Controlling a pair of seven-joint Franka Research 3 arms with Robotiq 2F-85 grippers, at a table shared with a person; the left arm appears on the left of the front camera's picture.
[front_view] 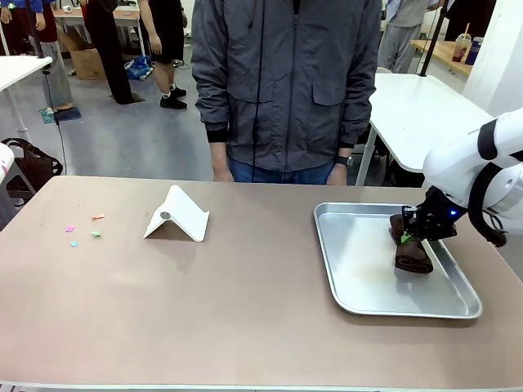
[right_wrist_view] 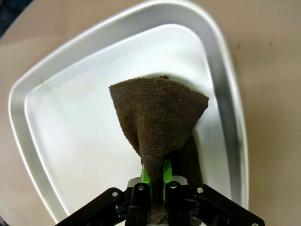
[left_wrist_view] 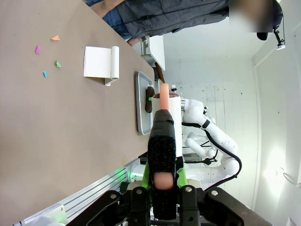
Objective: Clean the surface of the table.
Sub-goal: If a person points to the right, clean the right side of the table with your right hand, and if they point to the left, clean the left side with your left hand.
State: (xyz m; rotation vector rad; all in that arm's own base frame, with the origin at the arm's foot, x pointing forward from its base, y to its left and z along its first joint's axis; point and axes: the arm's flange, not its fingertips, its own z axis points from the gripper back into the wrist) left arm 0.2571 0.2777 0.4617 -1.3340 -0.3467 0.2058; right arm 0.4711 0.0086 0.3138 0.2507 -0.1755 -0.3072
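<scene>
Pickup step: my right claw (front_view: 406, 238) pinches the brown cloth (front_view: 413, 256) in the tray (front_view: 359, 299), and my left claw (left_wrist_view: 162, 182) clamps a black-wrapped handle (left_wrist_view: 162, 143). Next I'd wipe the worktop (front_view: 245, 314) under the tray, toward 4 scraps (front_view: 96, 233) to its left.

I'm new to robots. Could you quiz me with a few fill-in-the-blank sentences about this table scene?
1. The right gripper is shut on a ____ cloth.
2. The metal tray lies toward the robot's ____ end of the table.
3. The coloured scraps lie to the robot's ____ of the white folded stand.

Missing words: brown; right; left.
</scene>
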